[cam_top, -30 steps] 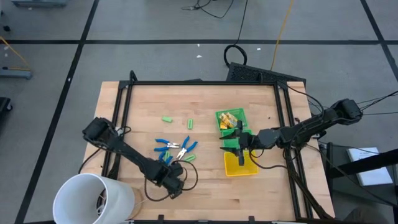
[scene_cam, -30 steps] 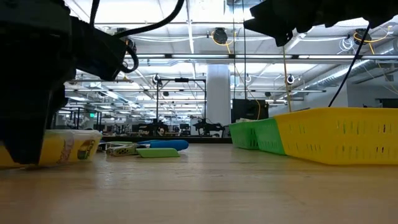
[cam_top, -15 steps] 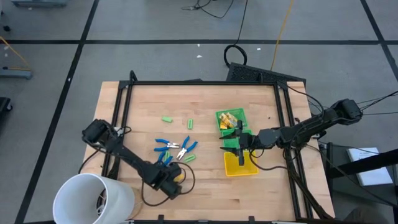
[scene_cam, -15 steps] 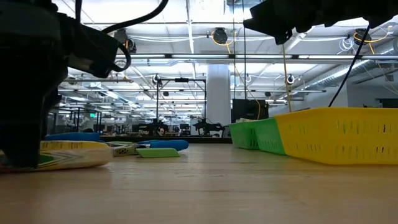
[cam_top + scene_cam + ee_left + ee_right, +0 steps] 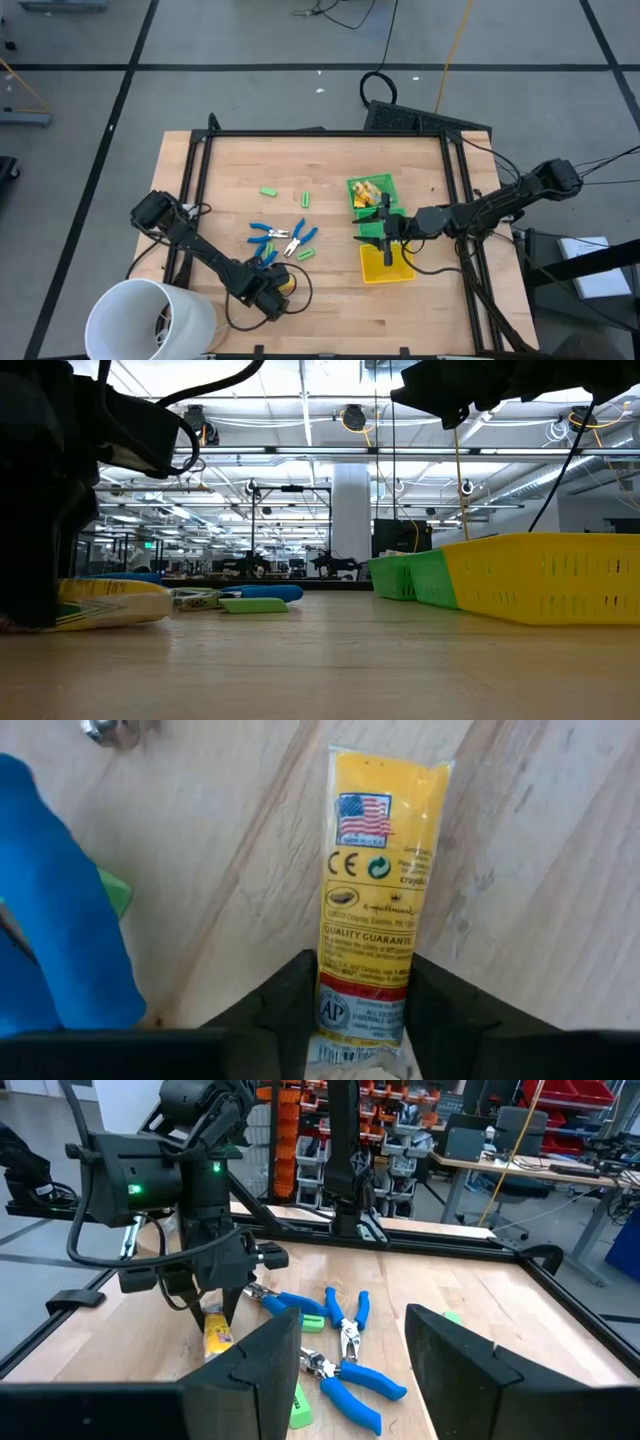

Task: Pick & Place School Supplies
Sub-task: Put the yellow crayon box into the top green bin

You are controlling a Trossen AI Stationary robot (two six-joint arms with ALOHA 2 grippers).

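A yellow wrapped block [image 5: 375, 880] with printed labels lies on the wooden table near its front left, and my left gripper [image 5: 363, 970] is shut on one end of it. The same gripper [image 5: 272, 292] points steeply down. Three blue-handled pliers [image 5: 270, 236] [image 5: 298, 238] and short green pieces [image 5: 268, 191] [image 5: 306, 200] [image 5: 303, 254] lie flat just beyond it. My right gripper [image 5: 385, 228] hovers open and empty over the bins, its fingers level and pointing toward the table's left. My left gripper pinches the yellow wrapped block between its two fingers, one on each long edge [image 5: 328, 982], close to one end. The fingers come from above, pointing steeply down, and lie across the block. The block [image 5: 110, 604] lies about flat on the table, its other end [image 5: 392, 775] reaching away.
A green bin [image 5: 352, 186] holding yellow items and a yellow bin [image 5: 400, 272] stand side by side at the table's right middle. A large white cup [image 5: 150, 318] stands at the near left corner. A black frame runs along the table's edges.
In the low view the yellow wrapped block at my left gripper has turned about on the table: a second ago it showed its long side on both sides of the finger, now one end points out to the right. In the high view a yellow end has come out from under the gripper.
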